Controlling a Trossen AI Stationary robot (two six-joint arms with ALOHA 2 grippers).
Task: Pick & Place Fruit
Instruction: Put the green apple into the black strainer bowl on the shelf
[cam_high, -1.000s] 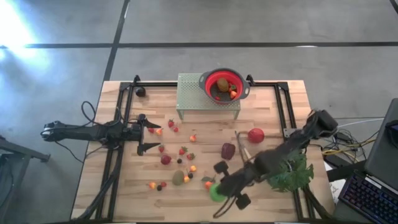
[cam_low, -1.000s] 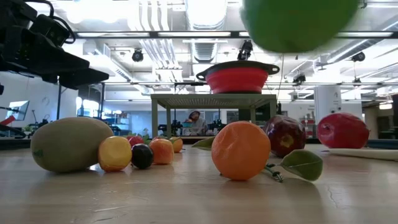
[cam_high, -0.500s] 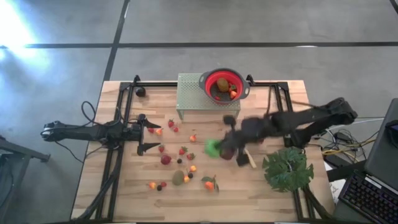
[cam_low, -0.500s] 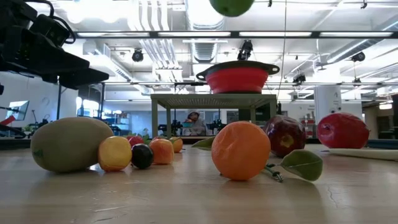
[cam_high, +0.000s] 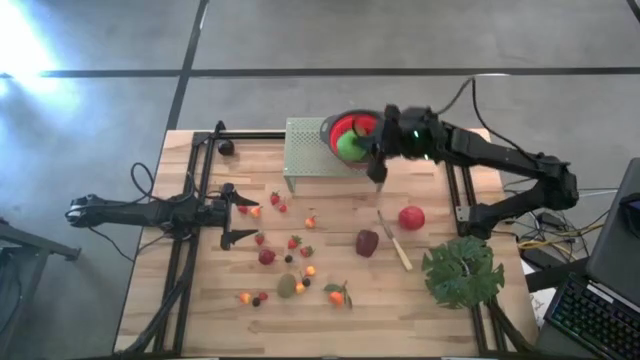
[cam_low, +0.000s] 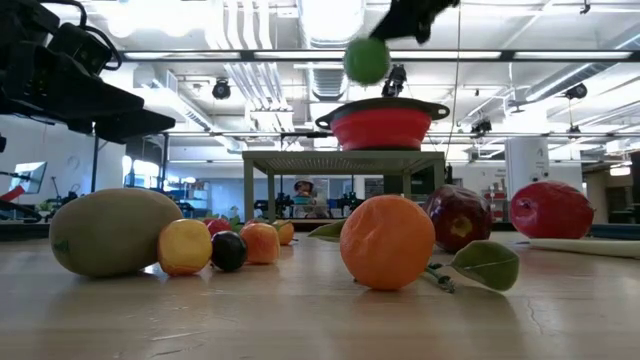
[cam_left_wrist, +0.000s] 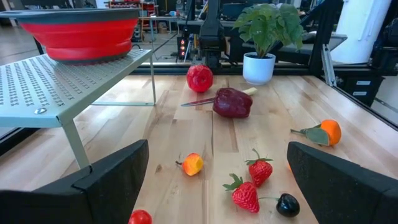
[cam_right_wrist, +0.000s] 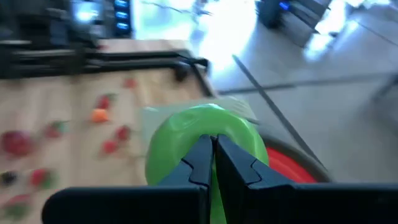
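My right gripper (cam_high: 372, 150) is shut on the green apple (cam_high: 349, 143), which hangs over the red colander (cam_high: 375, 126) on the pale green perforated stand (cam_high: 310, 150) at the table's far side. In the low view the apple (cam_low: 366, 60) is above the colander (cam_low: 382, 122). My left gripper (cam_high: 240, 212) is open and empty at the table's left, level above the wood. Other fruits lie on the table: a red apple (cam_high: 411, 217), a maroon fruit (cam_high: 367, 242), a kiwi (cam_high: 287, 286), an orange (cam_high: 336, 296) and strawberries (cam_high: 293, 242). My right gripper holds the green apple by a small spot on its near side (cam_right_wrist: 205, 134), where the two fingertips (cam_right_wrist: 198, 160) nearly meet; the fingertips hide what part they pinch. The fingers slant down from the table's right. The apple hangs clear, just past the fingertips, above the colander.
A pale-handled knife (cam_high: 393, 242) lies between the maroon fruit and the red apple. A big green leafy plant (cam_high: 462, 272) stands at the near right. Black frame rails (cam_high: 200, 180) run along the table's left, right and far sides. Small fruits lie inside the colander.
My right gripper has carried the green apple from low near the table's near edge up and toward the far edge, swinging to a spot over the red colander. It stays shut on the apple. The fruits on the table have not moved.
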